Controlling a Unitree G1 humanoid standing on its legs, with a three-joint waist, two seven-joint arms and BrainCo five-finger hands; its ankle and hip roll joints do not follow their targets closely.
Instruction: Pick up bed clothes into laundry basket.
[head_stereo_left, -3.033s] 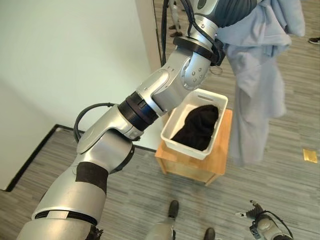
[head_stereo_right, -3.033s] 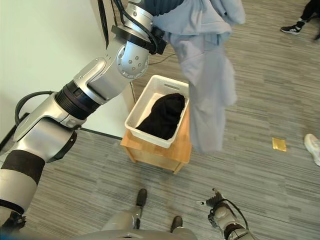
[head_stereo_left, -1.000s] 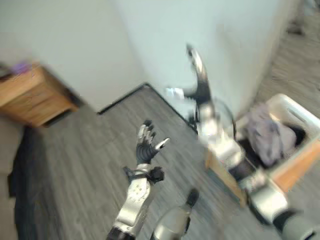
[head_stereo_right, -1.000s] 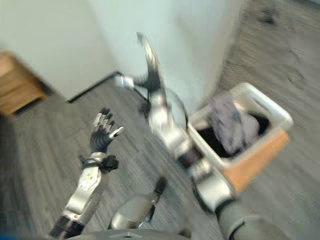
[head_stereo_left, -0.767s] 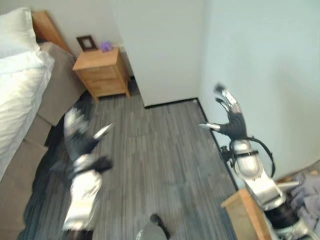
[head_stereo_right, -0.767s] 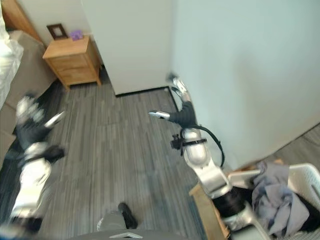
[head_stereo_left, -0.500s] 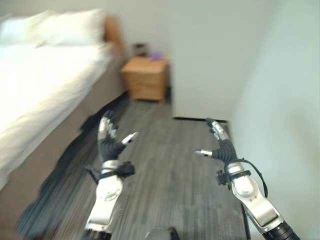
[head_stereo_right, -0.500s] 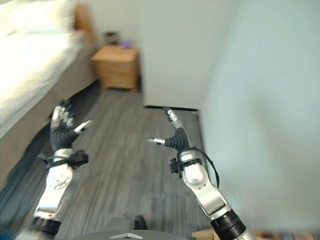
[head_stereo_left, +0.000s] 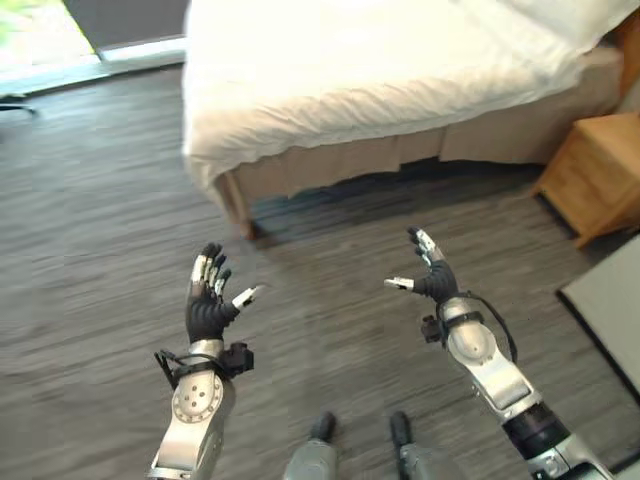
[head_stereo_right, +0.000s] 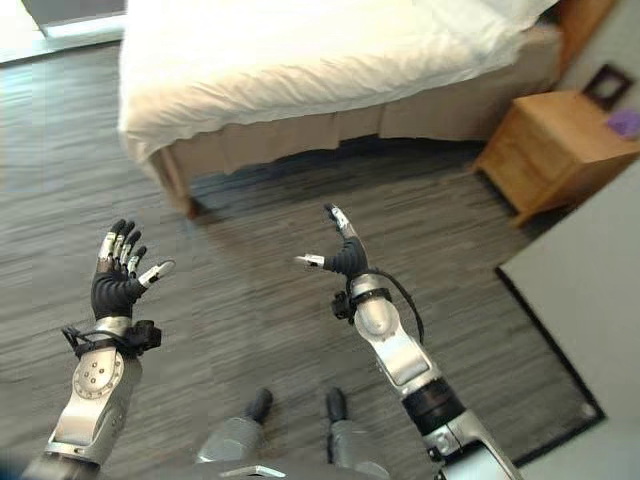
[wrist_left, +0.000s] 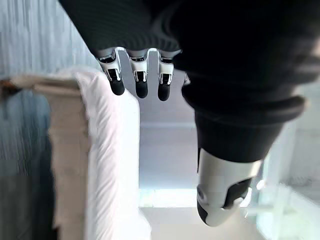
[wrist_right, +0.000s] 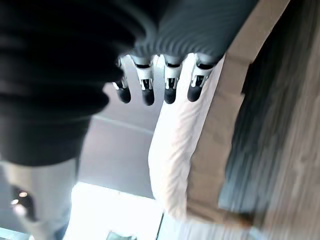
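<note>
The left hand (head_stereo_left: 210, 308) is raised over the grey plank floor (head_stereo_left: 90, 230), palm facing inward, fingers straight and spread with the thumb out to the side — it holds nothing. Beyond it, across the top of the head views, stands the bed (head_stereo_right: 330, 55), its white bed clothes (head_stereo_left: 380, 60) lying flat on the mattress and draping over the near edge and the foot corner; neither hand touches them. A dark shadowed strip of floor runs along the bed's base. The right hand (head_stereo_left: 432, 277) is lifted at about the same height, fingers extended and slightly parted, thumb pointing inward — likewise empty. At the far right, near the head of the bed, sits a wooden nightstand (head_stereo_right: 555, 145).
</note>
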